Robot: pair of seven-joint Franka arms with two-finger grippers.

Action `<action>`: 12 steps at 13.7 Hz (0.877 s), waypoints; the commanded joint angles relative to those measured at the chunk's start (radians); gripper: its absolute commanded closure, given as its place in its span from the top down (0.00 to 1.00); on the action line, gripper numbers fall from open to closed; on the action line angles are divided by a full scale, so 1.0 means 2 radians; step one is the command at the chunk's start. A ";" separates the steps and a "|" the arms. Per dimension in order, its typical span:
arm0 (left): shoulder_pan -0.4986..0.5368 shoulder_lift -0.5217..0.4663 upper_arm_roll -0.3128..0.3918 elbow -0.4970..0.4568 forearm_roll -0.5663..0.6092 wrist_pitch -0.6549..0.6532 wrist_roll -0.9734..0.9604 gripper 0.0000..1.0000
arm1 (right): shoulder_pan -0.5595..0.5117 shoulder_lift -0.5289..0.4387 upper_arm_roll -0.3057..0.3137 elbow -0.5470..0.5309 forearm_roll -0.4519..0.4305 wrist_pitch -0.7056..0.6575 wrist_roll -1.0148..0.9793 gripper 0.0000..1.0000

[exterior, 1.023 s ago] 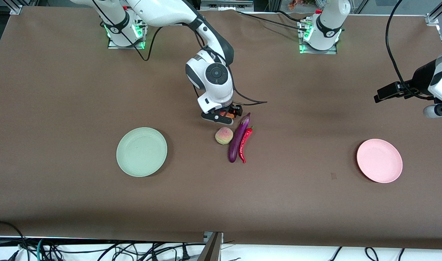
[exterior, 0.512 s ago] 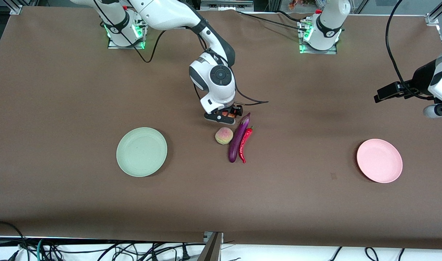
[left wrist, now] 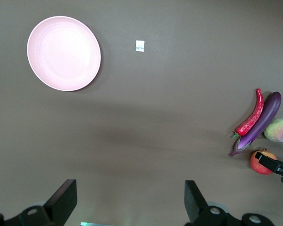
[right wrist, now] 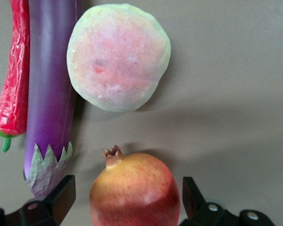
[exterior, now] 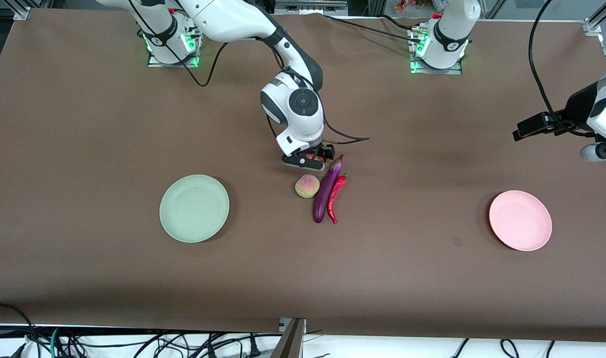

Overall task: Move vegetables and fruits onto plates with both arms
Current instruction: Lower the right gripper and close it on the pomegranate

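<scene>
My right gripper (exterior: 310, 158) is down at the table's middle, open, with one finger on each side of the red fruit (right wrist: 134, 188) and a small gap on each side. The peach (exterior: 307, 186) lies just nearer to the front camera. Beside it lie the purple eggplant (exterior: 326, 191) and the red chili (exterior: 335, 197), side by side and touching. The mint green plate (exterior: 194, 208) sits toward the right arm's end and the pink plate (exterior: 520, 220) toward the left arm's end. My left gripper (left wrist: 130, 188) waits open and empty, high over bare table near the pink plate (left wrist: 63, 52).
A small pale tag (exterior: 457, 241) lies on the brown table cover beside the pink plate. A black cable (exterior: 347, 139) trails on the table from the right wrist. More cables hang below the table's front edge.
My right gripper has shifted slightly toward the left arm's end and settled around the red fruit. The left arm and the other things have not moved.
</scene>
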 commanded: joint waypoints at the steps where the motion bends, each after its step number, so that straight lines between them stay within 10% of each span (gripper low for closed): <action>1: -0.001 0.000 0.000 0.009 0.003 -0.003 -0.002 1.00 | 0.011 0.008 -0.007 0.001 -0.010 0.012 0.007 1.00; 6: -0.001 0.000 0.000 0.010 0.003 -0.003 -0.002 1.00 | 0.014 0.018 -0.007 0.001 -0.014 0.034 0.007 0.97; 9: -0.001 0.000 -0.001 0.010 0.004 -0.003 -0.002 1.00 | 0.013 0.017 -0.008 0.001 -0.014 0.034 0.007 0.41; 12: 0.000 0.001 0.001 0.009 0.004 -0.004 0.000 1.00 | 0.013 0.004 -0.008 0.001 -0.013 0.027 0.006 0.30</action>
